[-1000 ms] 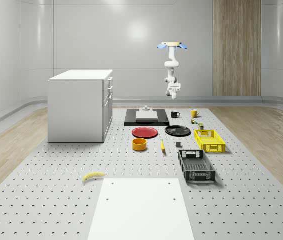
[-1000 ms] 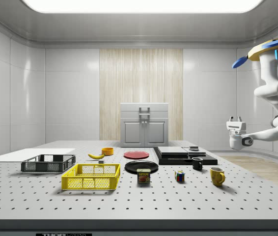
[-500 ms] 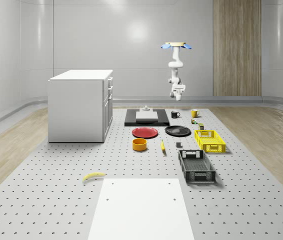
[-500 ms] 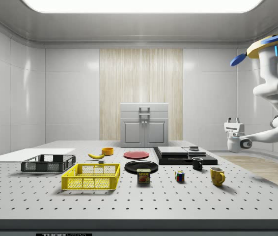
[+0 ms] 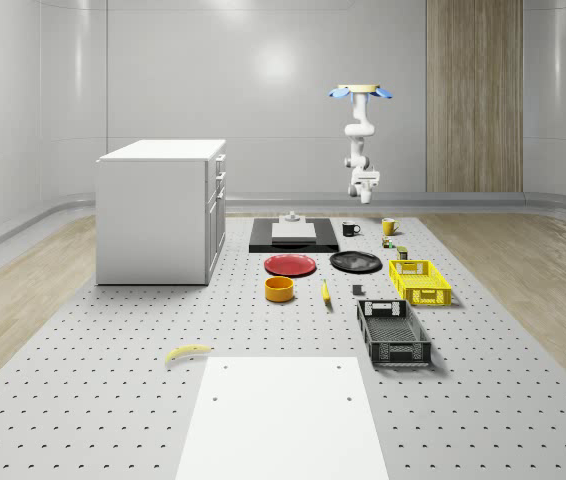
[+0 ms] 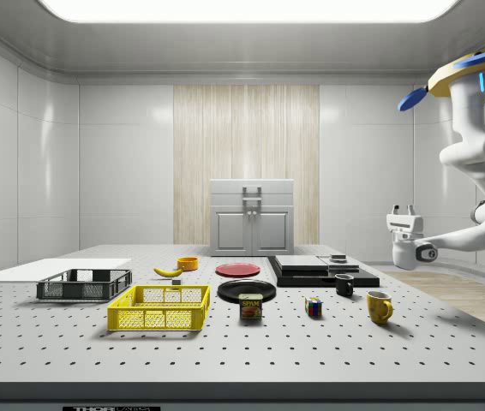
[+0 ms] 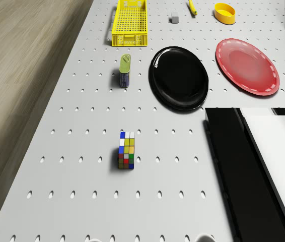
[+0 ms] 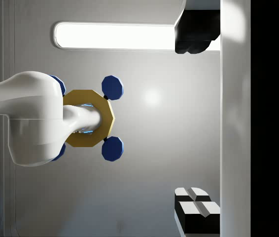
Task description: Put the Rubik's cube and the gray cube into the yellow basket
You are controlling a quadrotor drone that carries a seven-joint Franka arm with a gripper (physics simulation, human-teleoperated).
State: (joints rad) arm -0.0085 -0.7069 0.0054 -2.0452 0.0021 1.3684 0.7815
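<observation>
The Rubik's cube (image 7: 126, 151) sits on the perforated table (image 7: 82, 116), also seen as the cube (image 6: 313, 307) near the mugs. The small gray cube (image 7: 173, 18) lies beside the yellow basket (image 7: 129, 22), which holds nothing. The basket (image 5: 419, 281) stands at the whole-scene view's right, the gray cube (image 5: 357, 290) to its left. The drone (image 5: 361, 91) hovers high over the table's far end. My gripper (image 6: 403, 211) hangs in the air, turned upward, open, with nothing between the fingers (image 8: 196, 47), well above the Rubik's cube.
A Spam can (image 7: 125, 70), a black plate (image 7: 179, 78) and a red plate (image 7: 246, 65) lie between the Rubik's cube and the basket. A black platform (image 7: 233, 166) borders the cube's side. A yellow mug (image 6: 379, 306), a black mug (image 6: 344, 284), a dark crate (image 5: 393, 333) and a white cabinet (image 5: 161, 210) stand around.
The drone and arm have drifted toward the whole-scene view's right, and toward the side view's left. The gripper stays open and turned upward.
</observation>
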